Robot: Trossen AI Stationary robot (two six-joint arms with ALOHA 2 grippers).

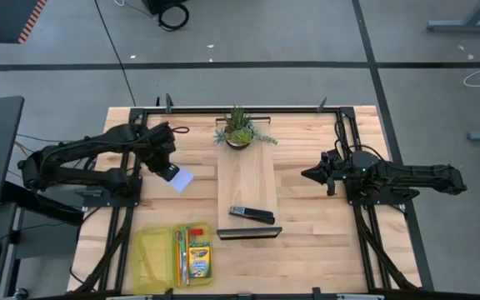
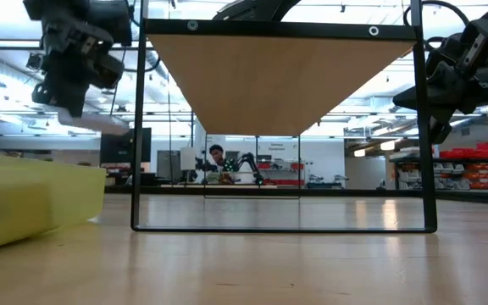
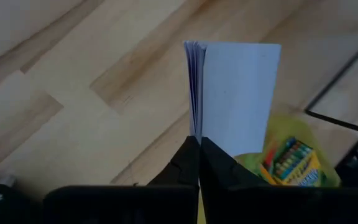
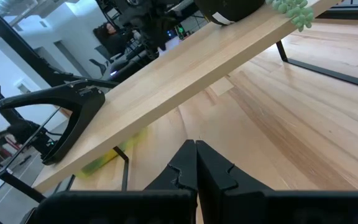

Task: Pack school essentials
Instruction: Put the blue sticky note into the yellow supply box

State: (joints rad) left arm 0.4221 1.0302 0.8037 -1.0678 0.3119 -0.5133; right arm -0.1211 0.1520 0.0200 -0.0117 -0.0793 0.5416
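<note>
Wooden worktop point(image 1: 307, 225) carries a yellow case point(image 1: 152, 257); left gripper point(image 1: 172, 172) above bare table pinches the pad point(image 3: 238, 96) by its spine, seen only from its wrist. Right gripper point(image 1: 309, 174), fingers pressed together, waits well away from the case.

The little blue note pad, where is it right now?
The note pad hangs above the table's left side, pinched in the left gripper, between the potted plant and the yellow case.

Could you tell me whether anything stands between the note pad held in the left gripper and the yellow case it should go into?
Nothing visible does: the left gripper holds the note pad above bare table, and the open yellow case lies nearer the front edge.
</note>
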